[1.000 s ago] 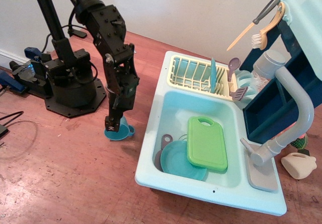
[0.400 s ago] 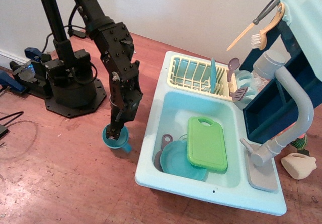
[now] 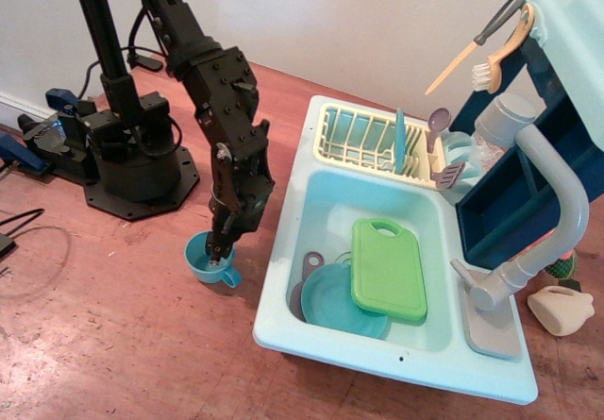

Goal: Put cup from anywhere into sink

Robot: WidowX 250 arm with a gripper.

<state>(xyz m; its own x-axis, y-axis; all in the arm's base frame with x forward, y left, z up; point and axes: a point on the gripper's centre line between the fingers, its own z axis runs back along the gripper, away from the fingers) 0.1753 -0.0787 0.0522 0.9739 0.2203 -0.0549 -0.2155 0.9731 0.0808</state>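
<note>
Shifted rightward toward the sink (image 3: 283, 278), the arm angles steeply down at frame centre-left, its tool (image 3: 219, 253) pinching the cup (image 3: 208, 260) rim.

We see our hand (image 3: 219, 255) reaching down into the cup (image 3: 206, 259), which sits upright on the desk (image 3: 113, 344) just left of the sink (image 3: 396, 241). Inside the sink lie a green cutting board (image 3: 387, 269) and a teal plate (image 3: 335, 302).
</note>
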